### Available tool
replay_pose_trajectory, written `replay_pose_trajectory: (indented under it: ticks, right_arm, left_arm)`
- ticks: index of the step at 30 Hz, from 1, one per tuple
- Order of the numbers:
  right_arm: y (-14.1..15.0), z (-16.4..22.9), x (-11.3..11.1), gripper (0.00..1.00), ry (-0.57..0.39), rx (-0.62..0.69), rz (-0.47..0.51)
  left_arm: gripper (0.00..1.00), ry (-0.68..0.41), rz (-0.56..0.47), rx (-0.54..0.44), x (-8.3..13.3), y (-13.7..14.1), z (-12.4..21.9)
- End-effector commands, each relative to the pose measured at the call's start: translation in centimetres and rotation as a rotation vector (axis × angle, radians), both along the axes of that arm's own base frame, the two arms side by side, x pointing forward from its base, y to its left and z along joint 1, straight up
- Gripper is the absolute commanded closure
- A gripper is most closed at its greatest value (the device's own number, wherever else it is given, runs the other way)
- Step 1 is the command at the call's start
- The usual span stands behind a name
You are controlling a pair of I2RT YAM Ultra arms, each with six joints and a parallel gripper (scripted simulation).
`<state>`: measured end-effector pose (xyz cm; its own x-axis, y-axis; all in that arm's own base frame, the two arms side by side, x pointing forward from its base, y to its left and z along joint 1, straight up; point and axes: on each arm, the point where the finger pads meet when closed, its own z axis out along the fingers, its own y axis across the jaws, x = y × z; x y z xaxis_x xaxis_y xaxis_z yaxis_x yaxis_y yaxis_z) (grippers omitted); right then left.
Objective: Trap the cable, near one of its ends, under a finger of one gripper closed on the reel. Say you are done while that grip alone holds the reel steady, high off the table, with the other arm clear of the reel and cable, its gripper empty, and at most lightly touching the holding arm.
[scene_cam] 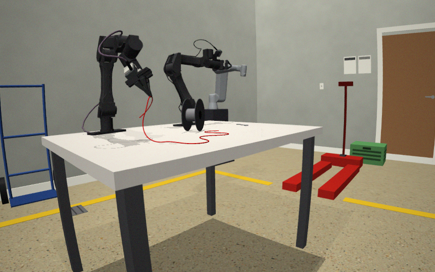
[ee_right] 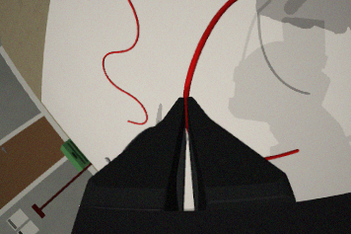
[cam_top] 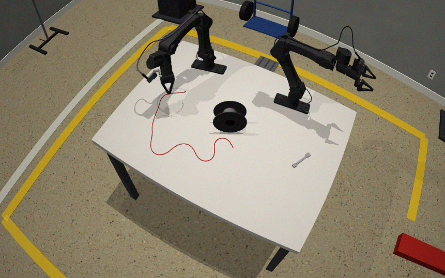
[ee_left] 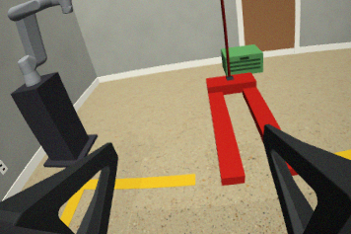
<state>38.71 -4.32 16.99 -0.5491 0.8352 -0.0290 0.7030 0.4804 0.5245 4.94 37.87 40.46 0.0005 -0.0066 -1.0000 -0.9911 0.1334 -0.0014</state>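
A black reel (cam_top: 229,116) (scene_cam: 192,115) stands on its rims at the middle of the white table (cam_top: 251,197) (scene_cam: 137,162). My right gripper (cam_top: 167,90) (scene_cam: 148,94) (ee_right: 185,106) is shut on the red cable (cam_top: 151,133) (scene_cam: 178,142) (ee_right: 195,57) near one end and holds that end up off the table, beside the reel and well apart from it. The rest of the cable lies in loose waves in front of the reel. My left gripper (cam_top: 365,78) (scene_cam: 227,64) (ee_left: 185,142) is open and empty, held out beyond the table's far edge.
A small grey dumbbell-shaped part (cam_top: 301,159) (scene_cam: 241,124) lies on the table away from the reel. Both arm bases stand at the table's back edge. A blue hand truck (scene_cam: 19,142), a red pallet jack (scene_cam: 330,169) and a green box (scene_cam: 368,152) stand on the floor.
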Motion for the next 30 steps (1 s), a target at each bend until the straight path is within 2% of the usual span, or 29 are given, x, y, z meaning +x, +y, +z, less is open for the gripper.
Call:
replay_pose_trajectory:
  ticks: [1, 6, 14, 25, 26, 30]
  right_arm:
    - [-0.5, 2.5, 0.9, 1.0, -0.097, 0.037, -0.142]
    - [-0.9, 3.3, 0.9, 1.0, -0.114, 0.065, -0.218]
    - [-0.7, 3.0, 0.6, 1.0, -0.124, 0.082, -0.252]
    - [-1.0, 2.8, 0.3, 1.0, -0.125, 0.085, -0.265]
    - [-1.1, 3.8, 0.6, 1.0, -0.151, 0.078, -0.26]
    - [-0.9, 2.7, 0.2, 1.0, -0.128, 0.081, -0.26]
  left_arm:
    - [0.0, 0.01, 0.007, -0.023, 0.0, 0.3, -0.9]
    - [0.0, 0.01, 0.007, -0.023, 0.0, 0.3, -0.9]
    - [0.0, 0.01, 0.007, -0.023, 0.0, 0.3, -0.9]
    - [0.0, 0.01, 0.007, -0.023, 0.0, 0.3, -0.9]
    - [0.0, 0.01, 0.007, -0.023, 0.0, 0.3, -0.9]
    - [0.0, 0.01, 0.007, -0.023, 0.0, 0.3, -0.9]
